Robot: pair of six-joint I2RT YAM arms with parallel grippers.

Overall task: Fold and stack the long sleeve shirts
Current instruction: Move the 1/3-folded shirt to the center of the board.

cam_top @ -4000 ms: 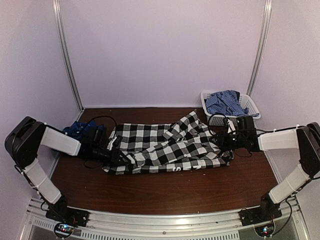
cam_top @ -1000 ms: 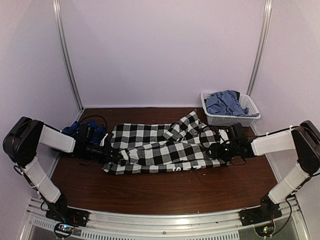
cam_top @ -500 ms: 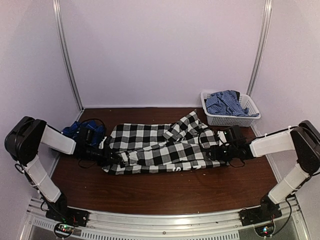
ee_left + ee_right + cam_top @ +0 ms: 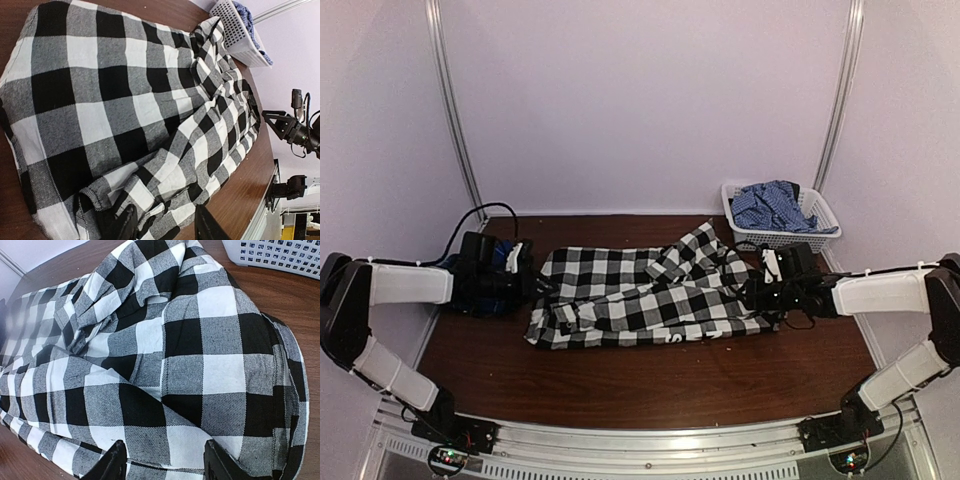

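The black-and-white checked shirt (image 4: 640,295) lies folded into a long band across the middle of the table, with white lettering on its front edge. My left gripper (image 4: 530,282) is open just off the shirt's left end; in the left wrist view (image 4: 165,227) its fingers straddle a loose fold of the checked cloth (image 4: 125,100) without closing on it. My right gripper (image 4: 752,297) is open at the shirt's right end; in the right wrist view (image 4: 167,465) its fingers stand wide apart over the cloth (image 4: 200,365). A dark blue cloth (image 4: 503,255) shows behind my left wrist, mostly hidden.
A white basket (image 4: 815,238) with a blue-and-white checked cloth (image 4: 770,205) in it stands at the back right; it also shows in the right wrist view (image 4: 280,255). Bare brown table (image 4: 650,385) lies in front of the shirt. White walls close in on three sides.
My left arm has drawn back to the left and risen, its gripper moving off the shirt's left end. My right gripper has stayed at the shirt's right end. The shirt lies as before.
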